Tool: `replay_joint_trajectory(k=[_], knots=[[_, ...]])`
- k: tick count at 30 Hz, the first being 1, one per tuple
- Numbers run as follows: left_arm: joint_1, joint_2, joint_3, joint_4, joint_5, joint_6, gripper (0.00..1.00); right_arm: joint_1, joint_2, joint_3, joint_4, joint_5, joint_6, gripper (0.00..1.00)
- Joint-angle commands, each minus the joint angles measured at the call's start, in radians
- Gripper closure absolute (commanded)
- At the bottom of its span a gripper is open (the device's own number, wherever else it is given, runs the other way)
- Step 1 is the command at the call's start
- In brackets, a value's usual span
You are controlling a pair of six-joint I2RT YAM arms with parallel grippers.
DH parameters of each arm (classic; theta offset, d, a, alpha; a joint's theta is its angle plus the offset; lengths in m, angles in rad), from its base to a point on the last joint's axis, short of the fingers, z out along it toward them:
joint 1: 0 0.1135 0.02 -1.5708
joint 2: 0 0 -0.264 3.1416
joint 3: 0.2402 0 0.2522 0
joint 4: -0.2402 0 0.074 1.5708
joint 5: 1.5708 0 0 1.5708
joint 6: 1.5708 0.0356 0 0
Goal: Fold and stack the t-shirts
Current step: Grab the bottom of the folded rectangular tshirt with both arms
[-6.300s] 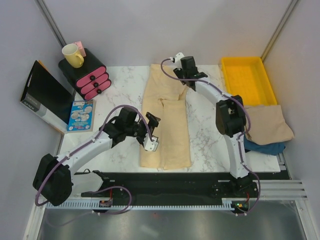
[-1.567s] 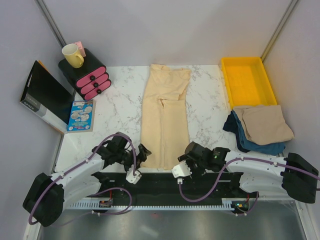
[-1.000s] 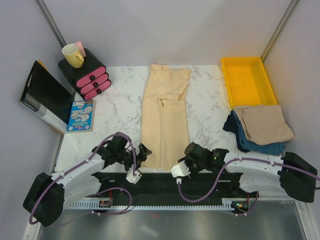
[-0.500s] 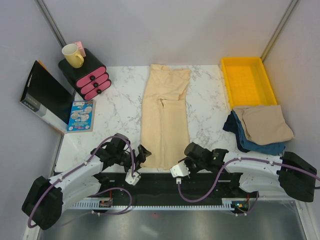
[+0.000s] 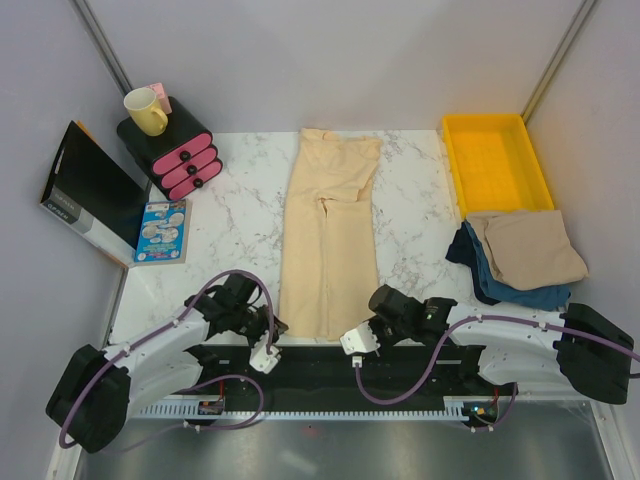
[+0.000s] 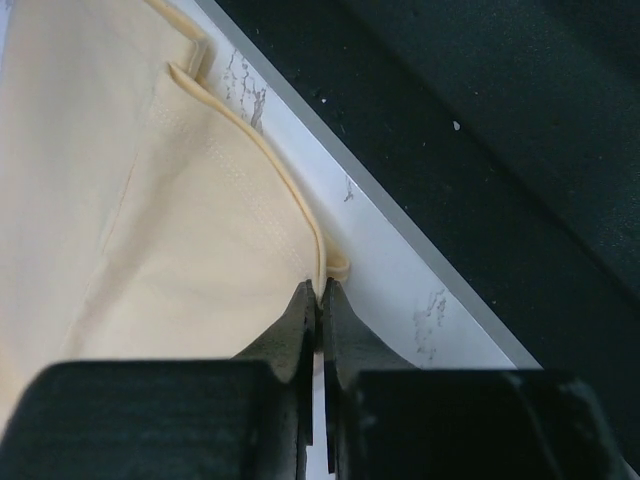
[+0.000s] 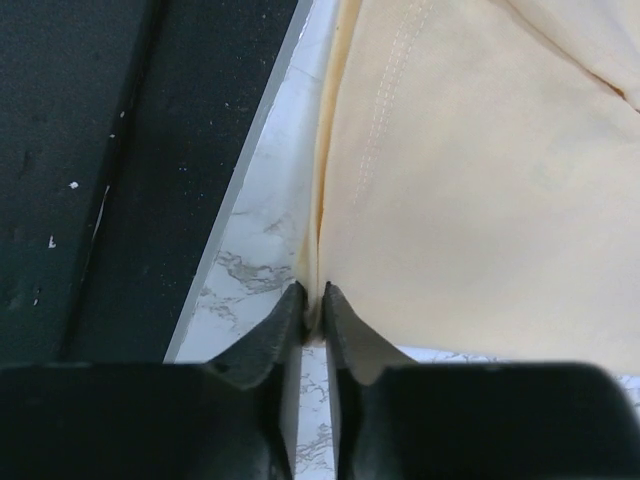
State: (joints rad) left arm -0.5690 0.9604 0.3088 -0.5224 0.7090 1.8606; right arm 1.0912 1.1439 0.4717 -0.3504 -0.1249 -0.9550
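Observation:
A cream t-shirt (image 5: 330,235), folded into a long narrow strip, lies flat down the middle of the marble table. My left gripper (image 5: 276,325) sits at its near left corner; in the left wrist view the left gripper (image 6: 319,292) is shut on the doubled hem of the t-shirt (image 6: 150,220). My right gripper (image 5: 372,322) is at the near right corner; in the right wrist view the right gripper (image 7: 312,298) pinches the bottom hem of the t-shirt (image 7: 480,200). A second folded beige t-shirt (image 5: 527,247) rests on a blue cloth (image 5: 505,288) at the right.
A yellow tray (image 5: 497,125) stands at the back right, just beyond the folded pile. At the back left are a pink drawer unit (image 5: 180,155) with a yellow mug (image 5: 146,110), a black box (image 5: 85,190) and a booklet (image 5: 160,231). A black strip (image 5: 320,362) borders the near table edge.
The left gripper has snapped shut on the shirt's near left corner. The right gripper has narrowed onto the near right corner. Both arms have moved a good way.

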Motion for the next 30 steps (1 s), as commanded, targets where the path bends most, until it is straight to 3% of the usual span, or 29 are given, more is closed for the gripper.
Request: replay_joint_trajectory(k=[1,2,9,19,30], knots=[[0.0,-0.015,-0.007,-0.033,0.017,-0.009,0.98,0.006,0.0,-0.007,0.016,-0.022,0.015,0.94],[0.0,-0.023,-0.004,-0.036,0.02,-0.026,0.98,0.006,0.0,0.004,0.007,-0.015,0.015,1.0],[0.0,-0.145,0.056,-0.059,0.033,-0.141,0.98,0.006,-0.015,0.136,-0.13,-0.01,0.062,1.0],[0.0,-0.365,0.148,-0.272,0.096,-0.155,0.98,0.006,-0.05,0.332,-0.39,-0.039,0.102,1.0],[0.0,-0.272,0.309,-0.189,0.053,-0.222,0.98,0.001,-0.041,0.472,-0.452,0.111,0.05,1.0]])
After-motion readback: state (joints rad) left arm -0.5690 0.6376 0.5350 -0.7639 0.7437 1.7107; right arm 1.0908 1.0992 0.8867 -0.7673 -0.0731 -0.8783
